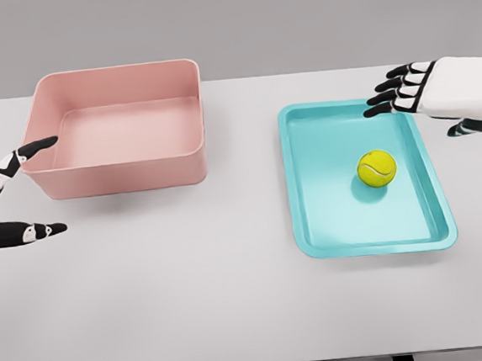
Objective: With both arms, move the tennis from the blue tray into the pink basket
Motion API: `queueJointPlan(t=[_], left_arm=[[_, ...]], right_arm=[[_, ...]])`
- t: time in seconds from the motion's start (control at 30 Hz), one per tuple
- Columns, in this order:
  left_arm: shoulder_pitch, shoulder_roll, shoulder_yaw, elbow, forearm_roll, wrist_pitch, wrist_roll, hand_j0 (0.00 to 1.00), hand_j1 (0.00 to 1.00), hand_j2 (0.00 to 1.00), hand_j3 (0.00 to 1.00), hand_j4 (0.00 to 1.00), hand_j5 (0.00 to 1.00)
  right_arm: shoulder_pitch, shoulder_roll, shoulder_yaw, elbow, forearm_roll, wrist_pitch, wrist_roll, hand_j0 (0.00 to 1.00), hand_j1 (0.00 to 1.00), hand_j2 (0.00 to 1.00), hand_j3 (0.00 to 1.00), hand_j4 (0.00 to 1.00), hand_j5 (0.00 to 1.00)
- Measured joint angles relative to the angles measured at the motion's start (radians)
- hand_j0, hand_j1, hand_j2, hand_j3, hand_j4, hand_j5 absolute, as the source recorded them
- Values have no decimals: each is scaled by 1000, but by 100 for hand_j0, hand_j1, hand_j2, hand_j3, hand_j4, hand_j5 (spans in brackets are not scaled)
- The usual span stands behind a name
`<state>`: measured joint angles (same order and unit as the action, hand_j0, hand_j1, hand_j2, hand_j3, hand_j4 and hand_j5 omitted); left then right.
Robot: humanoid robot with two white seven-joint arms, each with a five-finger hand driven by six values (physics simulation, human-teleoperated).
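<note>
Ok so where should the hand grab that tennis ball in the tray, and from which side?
Probably from above, fingers closing around the middle of the tennis ball. It is round with no handle, and it sits free on the floor of the blue tray, clear of the walls. The right hand, open over the far rim, is nearest.

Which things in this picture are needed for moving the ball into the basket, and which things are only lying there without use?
Needed for the job:
tennis ball, lying in the blue tray
pink basket
left hand, open, beside the basket
right hand, open, over the tray's far corner

Only lying there:
blue tray; the white table carries it all
</note>
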<state>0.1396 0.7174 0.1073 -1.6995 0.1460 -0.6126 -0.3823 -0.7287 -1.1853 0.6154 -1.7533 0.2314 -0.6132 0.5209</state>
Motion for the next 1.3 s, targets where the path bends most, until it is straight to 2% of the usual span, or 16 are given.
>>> queueJointPlan(t=[0.13,0.23,0.4,0.5,0.57,0.6,0.63,0.77,0.87,1.1,1.3], left_arm=[[0,0,1,-2,0,0,0,100,100,100,100,100,100],[5,0,2,-4,1,0,0,100,100,100,100,100,100],[5,6,4,-8,34,0,2,100,100,100,100,100,100],[40,39,4,-9,110,0,3,100,100,100,100,100,100],[58,76,3,-10,174,0,3,100,100,100,100,100,100],[126,98,0,-10,203,0,3,100,100,100,100,100,100],[163,129,-3,-11,232,-1,3,100,100,100,100,100,100],[169,219,-26,-14,323,0,3,100,100,100,100,100,100],[172,257,-63,-17,390,0,2,100,100,100,100,100,100],[175,288,-140,-19,435,0,-4,100,100,100,100,100,100],[233,281,-146,-17,430,0,-9,100,100,100,100,100,100]], right_arm=[[0,-1,11,0,-2,0,-5,100,100,100,100,100,100],[-9,-24,50,16,-38,1,-18,100,100,100,100,100,100],[-41,-58,154,5,-126,145,15,100,100,100,100,100,100],[-67,-13,172,11,-149,267,63,100,100,100,100,100,100],[-67,25,178,30,-154,316,76,100,100,100,100,100,100],[-67,40,181,43,-153,332,80,100,100,100,100,100,100],[-67,56,183,61,-152,342,83,100,100,100,100,100,100],[-67,126,197,145,-143,361,88,100,100,100,100,100,100],[-69,160,218,176,-127,366,90,100,100,100,100,100,100],[-71,208,279,250,-91,364,90,100,100,100,100,100,100],[-72,237,304,277,-72,363,90,100,100,100,100,100,100]])
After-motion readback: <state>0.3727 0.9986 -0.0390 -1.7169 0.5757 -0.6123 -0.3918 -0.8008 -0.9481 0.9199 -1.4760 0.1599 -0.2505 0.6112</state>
